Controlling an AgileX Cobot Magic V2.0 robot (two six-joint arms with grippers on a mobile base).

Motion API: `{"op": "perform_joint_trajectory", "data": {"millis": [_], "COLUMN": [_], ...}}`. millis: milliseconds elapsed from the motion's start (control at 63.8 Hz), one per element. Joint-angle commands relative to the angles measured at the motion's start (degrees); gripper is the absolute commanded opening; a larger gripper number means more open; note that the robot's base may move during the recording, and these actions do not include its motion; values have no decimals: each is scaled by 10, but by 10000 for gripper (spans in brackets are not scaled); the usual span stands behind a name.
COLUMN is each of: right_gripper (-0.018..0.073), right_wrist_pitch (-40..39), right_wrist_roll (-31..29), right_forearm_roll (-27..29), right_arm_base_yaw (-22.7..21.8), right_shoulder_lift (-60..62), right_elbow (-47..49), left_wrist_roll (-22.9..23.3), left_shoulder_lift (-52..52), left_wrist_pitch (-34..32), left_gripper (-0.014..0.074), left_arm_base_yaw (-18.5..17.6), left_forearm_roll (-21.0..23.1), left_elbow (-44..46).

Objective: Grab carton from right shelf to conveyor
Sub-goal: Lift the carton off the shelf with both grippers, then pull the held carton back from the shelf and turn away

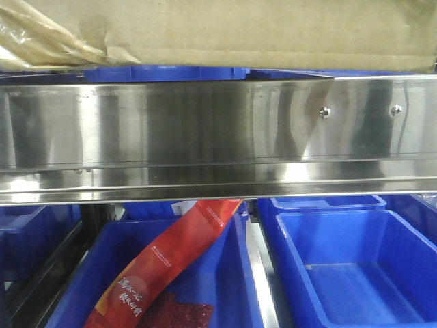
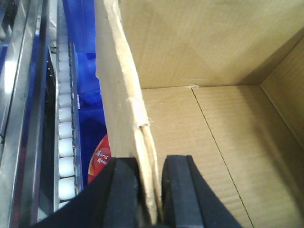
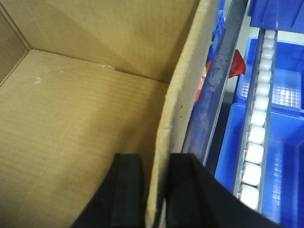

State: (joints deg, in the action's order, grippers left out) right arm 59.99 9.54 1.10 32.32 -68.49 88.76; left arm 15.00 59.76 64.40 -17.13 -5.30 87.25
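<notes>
Carton (image 1: 273, 31) just above shelf (image 1: 205, 130) rail, blue bins (image 1: 355, 273) below. Left gripper (image 2: 151, 166) jaws clamped on one carton wall, right gripper (image 3: 156, 164) jaws clamped on the opposite wall.

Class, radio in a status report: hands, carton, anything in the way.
Left hand shut on carton, left wall. Right hand shut on right wall. Carton above shelf rail; blue bins alongside.
</notes>
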Motion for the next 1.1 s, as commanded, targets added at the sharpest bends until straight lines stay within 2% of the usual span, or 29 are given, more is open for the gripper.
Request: {"op": "perform_joint_trajectory", "data": {"millis": [0,455,1082], "right_gripper": [-66,-66,-66], "right_wrist_pitch": [1,-4,-4], "right_wrist_roll": [-19,-19,-19], "right_forearm_roll": [-19,-19,-19], "right_arm_base_yaw": [-2,-2,-2], "right_shoulder_lift": [14,14,14], "right_elbow": [1,1,1], "left_wrist_roll": [-12,-12,-12], "left_shoulder_lift": [-5,-5,-5], "left_wrist_pitch": [-17,-72,-72], "left_gripper": [-17,-17,-17], "left_arm_base_yaw": [2,2,2], "left_forearm_roll": [-44,-44,-44], "left_elbow": [8,8,8]}}
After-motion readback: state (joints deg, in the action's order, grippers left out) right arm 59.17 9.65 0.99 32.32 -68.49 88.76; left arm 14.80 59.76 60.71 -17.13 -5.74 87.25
